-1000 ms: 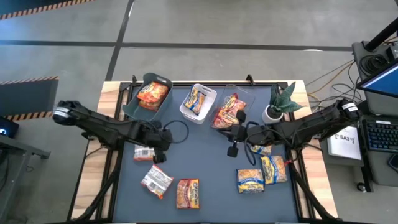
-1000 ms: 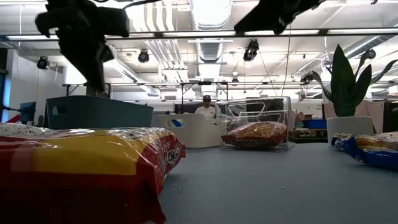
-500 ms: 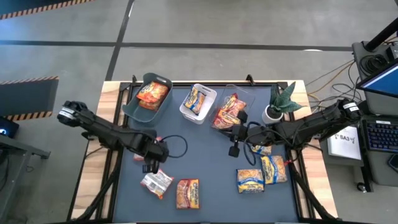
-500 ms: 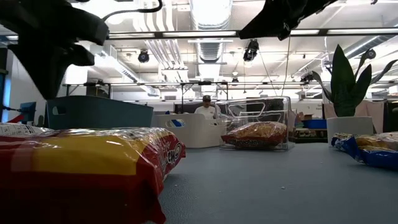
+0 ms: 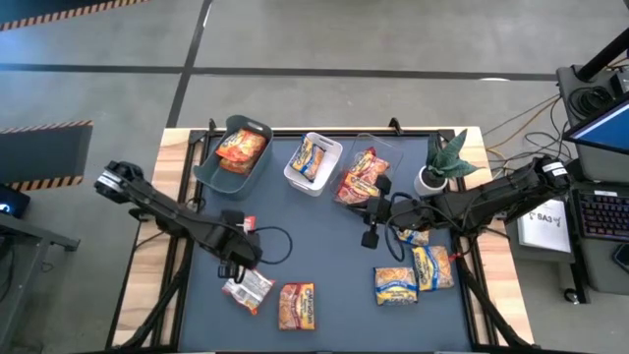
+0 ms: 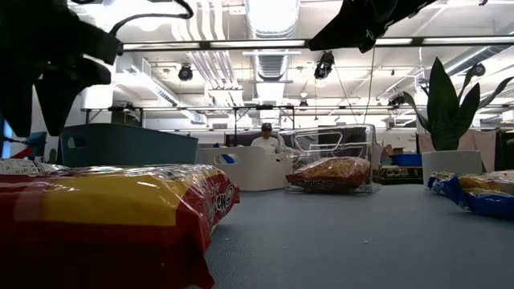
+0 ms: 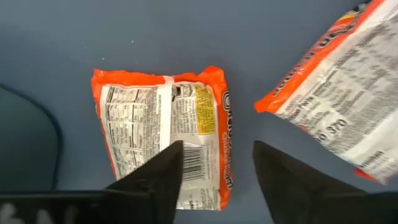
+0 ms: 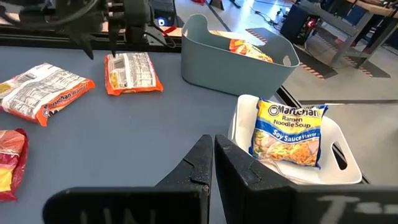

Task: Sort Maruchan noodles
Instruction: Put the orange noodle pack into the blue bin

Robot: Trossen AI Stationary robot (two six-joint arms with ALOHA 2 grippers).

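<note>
An orange noodle packet [image 7: 161,134], back side up, lies flat on the blue table top; in the right wrist view this packet [image 8: 132,73] sits below my left gripper [image 8: 102,43]. My left gripper [image 7: 214,165] points down over it, open, fingers above its near end, not touching. A whitish packet [image 5: 246,287] and an orange-red packet [image 5: 297,305] lie nearby. My right gripper [image 8: 213,155] hovers shut and empty near the clear bin [image 5: 362,175].
At the far edge stand a grey-green bin [image 5: 234,152], a white bin [image 5: 313,162] holding a blue-and-yellow packet [image 8: 289,134], and the clear bin with packets. A potted plant [image 5: 442,162] stands far right. Blue-and-yellow packets [image 5: 398,285] lie near right. A red packet [image 6: 104,225] fills the low view's foreground.
My left gripper has moved toward the table's near edge and a little down, tipping to point straight down over the orange packet, and has opened. The packets lie where they were.
</note>
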